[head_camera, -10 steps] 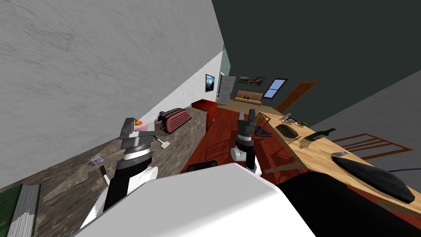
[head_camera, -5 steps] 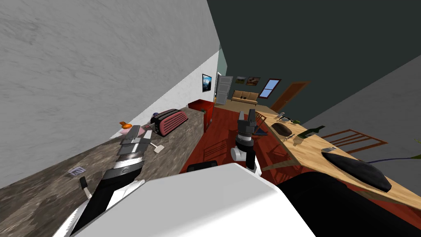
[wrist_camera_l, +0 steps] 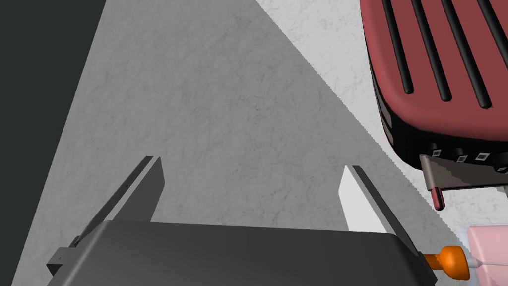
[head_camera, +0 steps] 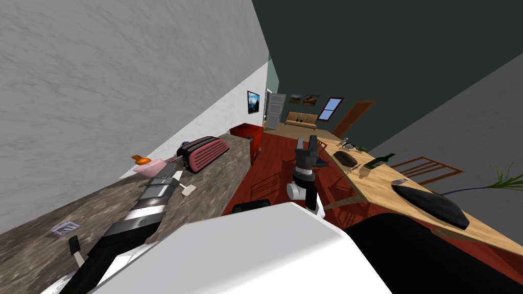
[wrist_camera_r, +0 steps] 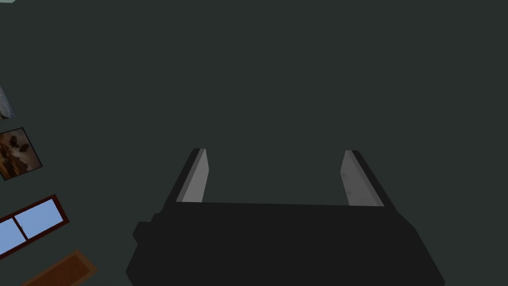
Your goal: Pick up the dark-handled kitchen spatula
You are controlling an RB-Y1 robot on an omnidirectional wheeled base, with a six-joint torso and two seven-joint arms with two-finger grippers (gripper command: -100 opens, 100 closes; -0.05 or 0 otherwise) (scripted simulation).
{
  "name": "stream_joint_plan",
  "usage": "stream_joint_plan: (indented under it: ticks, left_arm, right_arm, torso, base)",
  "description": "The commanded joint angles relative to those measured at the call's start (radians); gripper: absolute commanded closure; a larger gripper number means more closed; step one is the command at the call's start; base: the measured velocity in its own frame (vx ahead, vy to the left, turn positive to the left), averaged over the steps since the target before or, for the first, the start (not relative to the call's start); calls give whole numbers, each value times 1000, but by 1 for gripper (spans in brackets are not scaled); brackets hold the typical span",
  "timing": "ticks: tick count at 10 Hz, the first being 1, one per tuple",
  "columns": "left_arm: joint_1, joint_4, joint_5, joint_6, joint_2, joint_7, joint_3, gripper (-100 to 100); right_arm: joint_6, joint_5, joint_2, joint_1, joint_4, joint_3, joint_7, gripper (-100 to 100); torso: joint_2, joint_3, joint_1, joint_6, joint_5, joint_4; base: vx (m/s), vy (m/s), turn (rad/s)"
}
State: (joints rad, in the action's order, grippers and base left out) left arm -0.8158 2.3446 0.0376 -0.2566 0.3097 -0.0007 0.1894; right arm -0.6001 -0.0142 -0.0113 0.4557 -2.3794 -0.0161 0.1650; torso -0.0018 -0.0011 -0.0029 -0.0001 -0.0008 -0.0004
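The pale-bladed, thin dark-handled spatula (head_camera: 187, 189) is seen lying flat on the mottled brown countertop (head_camera: 219, 173), just beside the left gripper (head_camera: 171, 176) at its 4 o'clock. The left gripper's 2 fingers are spread wide, holding nothing. The red slotted toaster (head_camera: 204, 152) is found at its 1 o'clock. The right gripper (head_camera: 306, 140), at 3 o'clock of the toaster, is likewise spread wide.
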Motion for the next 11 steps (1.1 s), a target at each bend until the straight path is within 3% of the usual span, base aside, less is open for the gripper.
stream_joint_plan:
  ticks: [1, 2, 4, 5, 6, 7, 10, 11]
  left_arm:
    - [-50, -20, 10, 6, 40, -15, 28, -100]
    - [-57, -20, 10, 6, 40, -15, 28, -100]
    - [-125, -21, 23, 63, 101, -49, 68, -100]
    - [-143, -21, 23, 65, 101, -49, 68, -100]
    - [-179, -21, 32, 96, 130, -64, 87, -100]
    - [-185, -21, 32, 96, 130, -64, 87, -100]
    - [-292, -25, 62, 191, 213, -105, 135, -100]
    - [-310, -25, 62, 192, 213, -105, 135, -100]
  right_arm:
    - [0, 0, 0, 0, 0, 0, 0, 0]
    - [0, 0, 0, 0, 0, 0, 0, 0]
    - [0, 0, 0, 0, 0, 0, 0, 0]
    - [0, 0, 0, 0, 0, 0, 0, 0]
    - [0, 0, 0, 0, 0, 0, 0, 0]
    - [0, 0, 0, 0, 0, 0, 0, 0]
    - [0, 0, 0, 0, 0, 0, 0, 0]
    - [0, 0, 0, 0, 0, 0, 0, 0]
  torso:
    - [0, 0, 0, 0, 0, 0]
    - [0, 0, 1, 0, 0, 0]
    - [1, 0, 1, 0, 0, 0]
    - [-1, 0, -1, 0, 0, 0]
    - [0, 0, 0, 0, 0, 0]
    - [0, 0, 0, 0, 0, 0]
    - [-1, -1, 0, 0, 0, 0]
    - [-2, -1, 0, 0, 0, 0]
  base:
    - [37, -39, -79]
    - [25, -30, -33]
    - [37, -50, -100]
    - [39, -44, -33]
    - [38, -39, -61]
    - [29, -28, -38]
    - [59, -36, -113]
    - [57, -30, -33]
